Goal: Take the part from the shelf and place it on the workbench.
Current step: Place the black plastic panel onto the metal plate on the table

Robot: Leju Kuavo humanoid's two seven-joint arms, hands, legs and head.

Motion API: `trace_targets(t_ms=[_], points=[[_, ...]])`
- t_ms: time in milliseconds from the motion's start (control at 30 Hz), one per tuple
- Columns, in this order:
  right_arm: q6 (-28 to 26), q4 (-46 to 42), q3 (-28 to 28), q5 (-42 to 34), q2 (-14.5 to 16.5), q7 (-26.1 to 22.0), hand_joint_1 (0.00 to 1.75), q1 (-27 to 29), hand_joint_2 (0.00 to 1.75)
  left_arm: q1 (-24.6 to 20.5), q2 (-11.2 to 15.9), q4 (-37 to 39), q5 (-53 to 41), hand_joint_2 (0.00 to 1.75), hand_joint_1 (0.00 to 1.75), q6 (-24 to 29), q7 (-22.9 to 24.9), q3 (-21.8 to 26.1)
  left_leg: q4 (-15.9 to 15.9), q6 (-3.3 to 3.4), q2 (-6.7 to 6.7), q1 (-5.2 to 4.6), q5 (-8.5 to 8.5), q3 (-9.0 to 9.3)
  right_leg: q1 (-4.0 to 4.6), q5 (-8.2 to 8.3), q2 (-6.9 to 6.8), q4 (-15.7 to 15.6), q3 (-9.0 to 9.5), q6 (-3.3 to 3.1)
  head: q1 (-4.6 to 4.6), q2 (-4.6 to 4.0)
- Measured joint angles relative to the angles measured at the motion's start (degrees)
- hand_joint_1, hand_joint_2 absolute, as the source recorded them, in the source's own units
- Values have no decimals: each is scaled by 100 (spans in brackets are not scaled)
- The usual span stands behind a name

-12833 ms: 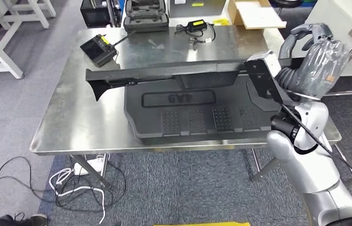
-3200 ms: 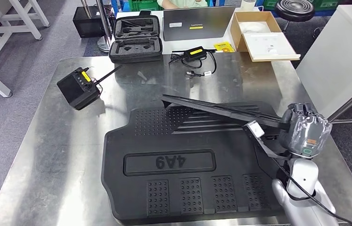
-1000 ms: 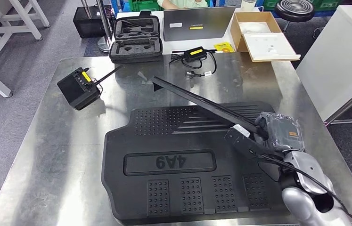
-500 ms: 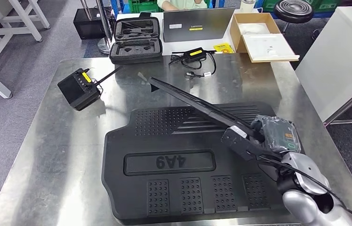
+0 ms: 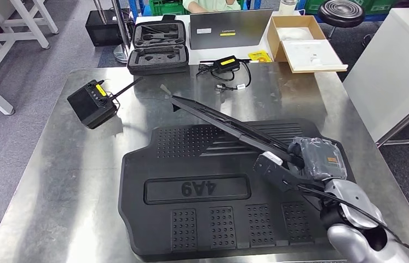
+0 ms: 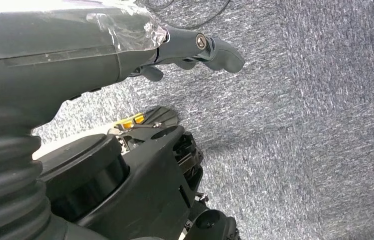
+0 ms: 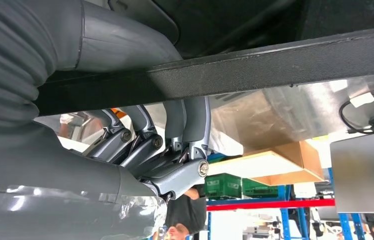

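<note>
The part (image 5: 229, 129) is a long thin black bar, and my right hand (image 5: 314, 159) grips its near end. It slants across the ribbed black mat (image 5: 191, 219) lying on the steel workbench (image 5: 54, 181). Its far tip is low over the bare steel beyond the mat; I cannot tell whether it touches. In the right wrist view the bar (image 7: 275, 70) runs across the hand's curled fingers (image 7: 174, 150). My left hand (image 6: 124, 45) hangs over grey carpet with its fingers apart and nothing in them.
A black box with a yellow label and an antenna (image 5: 92, 103) stands at the bench's back left. A charger with cable (image 5: 226, 66) lies at the back edge. Beyond are an open case (image 5: 158, 46), a laptop (image 5: 229, 27) and a cardboard box (image 5: 306, 49). A white cabinet (image 5: 399, 66) stands to the right.
Since a second ago my right hand has shifted slightly left and down, and the bar's far tip has swung a little further left. Much earlier the bar was held high and level.
</note>
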Motion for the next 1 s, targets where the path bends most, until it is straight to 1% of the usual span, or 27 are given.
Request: trace_targets(t_ms=[567, 767, 1000], points=[[-53, -68, 65, 172, 0, 0, 175, 2, 175, -17, 6, 0, -2, 175, 0, -6, -5, 0, 0, -1, 0, 0, -7, 1, 0, -6, 0, -4, 3, -1, 0, 0], [-187, -97, 99, 463, 1, -33, 175, 3, 175, -15, 5, 0, -35, 175, 0, -18, -36, 0, 0, 0, 0, 0, -8, 0, 0, -7, 0, -5, 3, 0, 0, 0], [-217, -113, 148, 716, 2, -115, 175, 29, 175, -16, 5, 2, -56, 175, 0, -18, -44, 0, 0, 3, 0, 0, -10, 0, 0, -8, 0, -7, 3, 0, -1, 0]])
